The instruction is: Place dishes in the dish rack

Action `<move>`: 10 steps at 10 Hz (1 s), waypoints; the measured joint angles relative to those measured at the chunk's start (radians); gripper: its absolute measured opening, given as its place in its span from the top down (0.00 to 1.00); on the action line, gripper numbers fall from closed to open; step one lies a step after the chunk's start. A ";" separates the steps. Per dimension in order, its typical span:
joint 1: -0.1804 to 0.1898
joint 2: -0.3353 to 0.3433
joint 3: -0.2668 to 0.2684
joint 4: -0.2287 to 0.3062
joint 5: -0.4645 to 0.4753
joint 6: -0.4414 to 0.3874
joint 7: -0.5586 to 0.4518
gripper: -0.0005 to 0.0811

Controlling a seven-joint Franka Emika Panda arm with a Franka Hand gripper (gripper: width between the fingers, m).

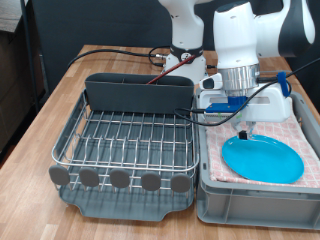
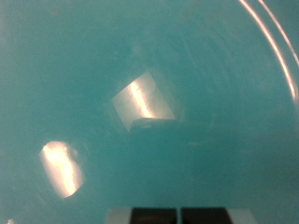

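gripper low over the light-blue plate in the grey tub, the dish rack beside it bare of dishes.

the plate [image 1: 262, 158] lies flat on the checkered cloth [image 1: 300, 135] inside the grey tub [image 1: 255, 205], just beside the dish rack [image 1: 128, 140]. the gripper [image 1: 245, 128] hangs over the plate's edge farthest from the tub's front wall; its fingers are closed, and nothing shows between them. the wrist view is filled by glossy blue plate surface [image 2: 140, 75] with bright glints, so the plate looks stiff, smooth, slippery and likely light, and breakable if ceramic. lying flat, it probably offers only its rim for a pinch. no spoon or cup is in sight, and no label or writing can be read.
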 joint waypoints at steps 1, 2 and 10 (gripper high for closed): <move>0.034 0.000 -0.041 0.005 -0.087 -0.018 0.079 0.86; 0.069 0.000 -0.084 0.012 -0.168 -0.042 0.155 0.86; 0.266 -0.074 -0.333 0.020 -0.550 -0.128 0.516 0.06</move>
